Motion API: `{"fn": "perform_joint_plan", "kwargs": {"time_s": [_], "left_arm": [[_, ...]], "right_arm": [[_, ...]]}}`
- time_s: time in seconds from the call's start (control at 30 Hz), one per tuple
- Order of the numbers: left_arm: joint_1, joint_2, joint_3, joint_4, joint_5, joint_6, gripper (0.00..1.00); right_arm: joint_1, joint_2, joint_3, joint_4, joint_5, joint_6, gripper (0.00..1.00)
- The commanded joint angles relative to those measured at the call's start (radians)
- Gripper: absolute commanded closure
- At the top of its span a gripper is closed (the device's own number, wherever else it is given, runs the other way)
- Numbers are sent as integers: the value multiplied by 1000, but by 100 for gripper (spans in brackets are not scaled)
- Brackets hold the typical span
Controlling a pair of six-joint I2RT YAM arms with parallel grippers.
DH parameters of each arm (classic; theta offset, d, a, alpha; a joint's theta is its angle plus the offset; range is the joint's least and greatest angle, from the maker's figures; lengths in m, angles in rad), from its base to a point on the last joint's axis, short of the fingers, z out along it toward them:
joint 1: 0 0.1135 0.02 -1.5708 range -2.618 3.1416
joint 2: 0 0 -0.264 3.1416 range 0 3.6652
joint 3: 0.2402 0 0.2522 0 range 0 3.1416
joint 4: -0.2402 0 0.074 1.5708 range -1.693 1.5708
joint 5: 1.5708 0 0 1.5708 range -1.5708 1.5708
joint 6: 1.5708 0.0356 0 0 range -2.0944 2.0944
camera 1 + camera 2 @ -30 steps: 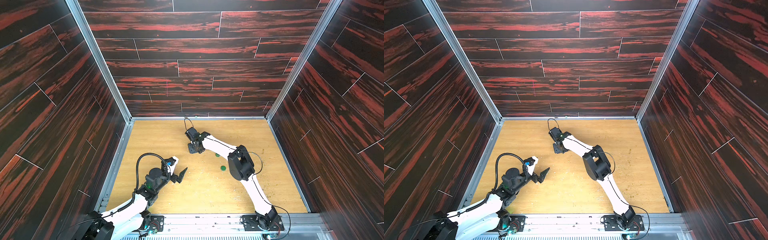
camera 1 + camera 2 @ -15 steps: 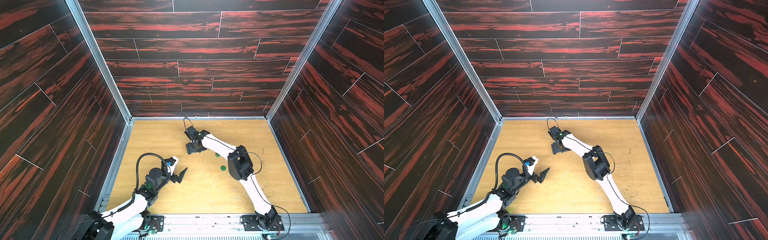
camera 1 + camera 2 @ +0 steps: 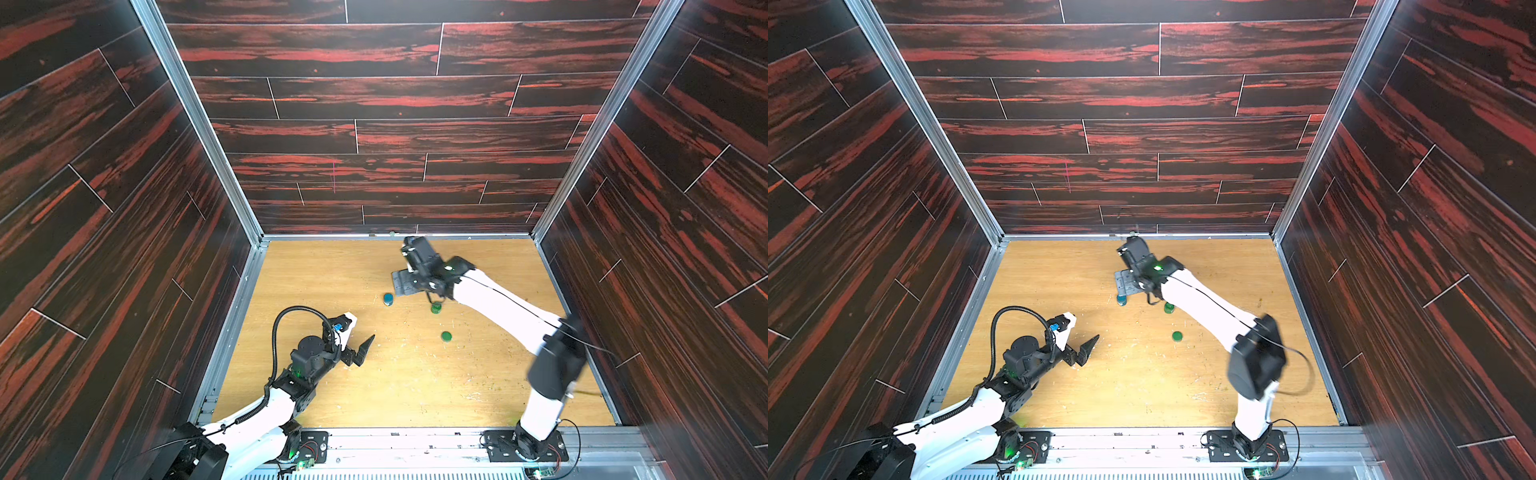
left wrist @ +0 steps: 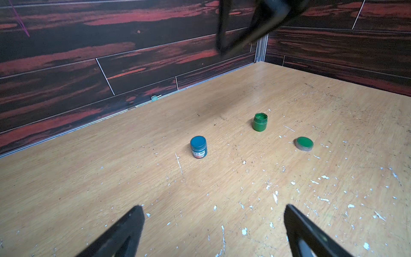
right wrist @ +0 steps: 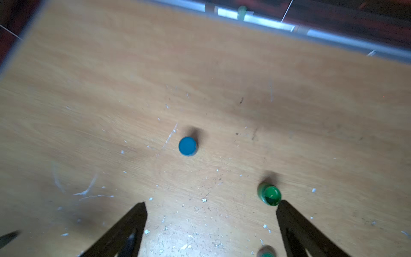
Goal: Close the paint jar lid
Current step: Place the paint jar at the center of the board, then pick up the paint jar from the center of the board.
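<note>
We find the green lid (image 3: 446,336) lying loose on the counter (image 3: 332,282), near the uncapped green jar (image 3: 435,308), somewhat closer to the right jaws, open and empty over that jar, than to the left jaws, likewise open and empty.

- walls (image 3: 374,95): near-black planks streaked with red wood grain, thin pale seams between them
- frame posts (image 3: 199,124): silver-grey metal
- table (image 4: 222,189): tan wood grain, flecked with white specks
- blue jar (image 4: 198,146): blue lid and body, white and orange label low on its side
- green jar (image 4: 259,122): green outside and in
- green lid (image 4: 304,143): green top, dull grey-brown rim
- left arm (image 3: 257,419) and right arm (image 3: 498,303): white shells, black joints
- left gripper (image 4: 213,209) and right gripper (image 5: 211,203): black
</note>
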Motion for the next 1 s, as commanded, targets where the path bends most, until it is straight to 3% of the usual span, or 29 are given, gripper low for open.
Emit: {"fn": "perform_joint_plan", "kwargs": {"time_s": [0.0,0.43,0.5,0.63,0.7,0.87,0.97], "left_arm": [[-2,-12,-13,16,-8,8,0],[-1,-7,-9,12,-4,10,0],[-1,-7,-8,11,-4,10,0],[-1,-6,-7,8,-5,11,0],[-2,-4,-8,10,-6,13,0],[-1,11,-5,18,-2,11,0],[-2,12,-5,17,-3,13,0]], "right_arm": [[-12,-84,-93,95,51,-14,6],[-130,-346,-402,271,44,38,6],[-132,-364,-444,317,36,-11,6],[-132,-327,-408,235,25,-86,6],[-132,-319,-389,195,80,-59,6],[-136,-410,-494,337,53,-62,6],[-141,-418,-517,363,111,-39,6]]}}
